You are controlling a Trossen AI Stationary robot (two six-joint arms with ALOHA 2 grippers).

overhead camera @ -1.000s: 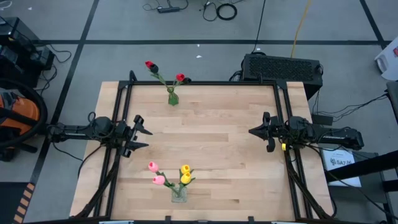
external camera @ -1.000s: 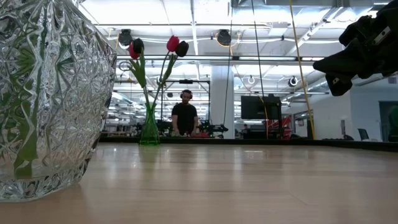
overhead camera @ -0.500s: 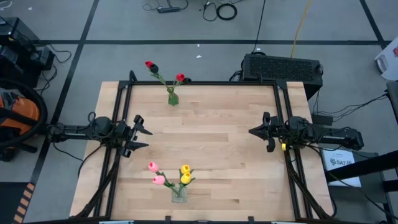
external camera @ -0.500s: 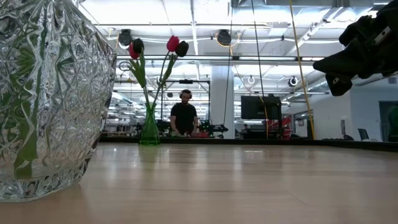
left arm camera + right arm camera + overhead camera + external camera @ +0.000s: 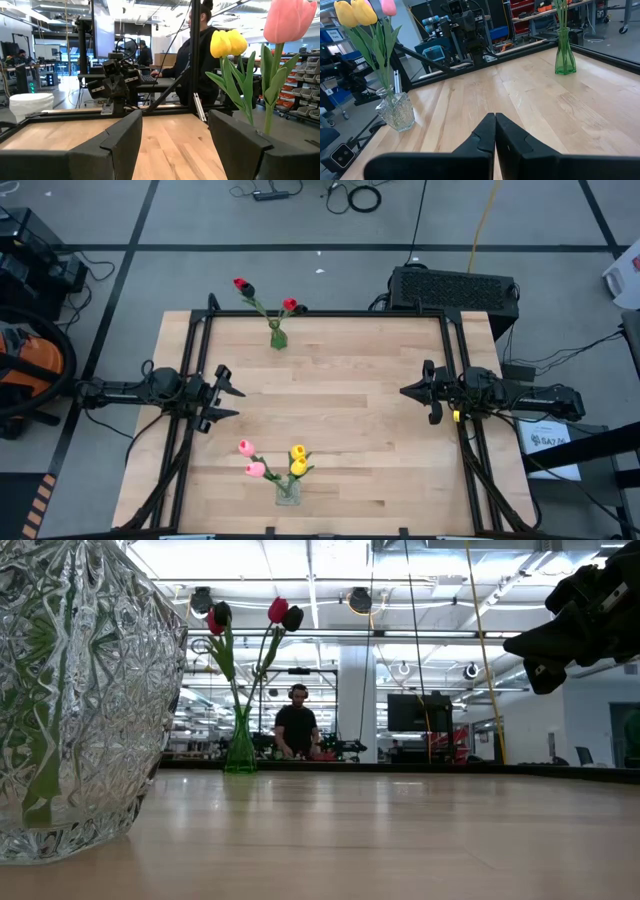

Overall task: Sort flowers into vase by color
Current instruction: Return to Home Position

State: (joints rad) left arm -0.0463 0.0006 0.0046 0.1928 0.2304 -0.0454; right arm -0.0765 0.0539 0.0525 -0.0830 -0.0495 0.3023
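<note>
Red and dark maroon tulips [image 5: 265,296] stand with their stems in a slim green vase [image 5: 277,337] near the table's far edge; the same vase [image 5: 565,55] shows in the right wrist view. Pink and yellow tulips [image 5: 272,461] stand in a clear cut-glass vase [image 5: 288,492] near the near edge; that glass vase [image 5: 75,700] fills the low view's left. My left gripper [image 5: 231,400] hovers open at the table's left side. My right gripper [image 5: 404,392] hovers shut at the right side. Neither touches anything.
Bare wooden tabletop [image 5: 330,400] lies between the two grippers and the two vases. A black metal frame [image 5: 330,313] runs along the table's edges. A person [image 5: 297,725] stands beyond the far edge; a black box [image 5: 455,288] sits off the far right corner.
</note>
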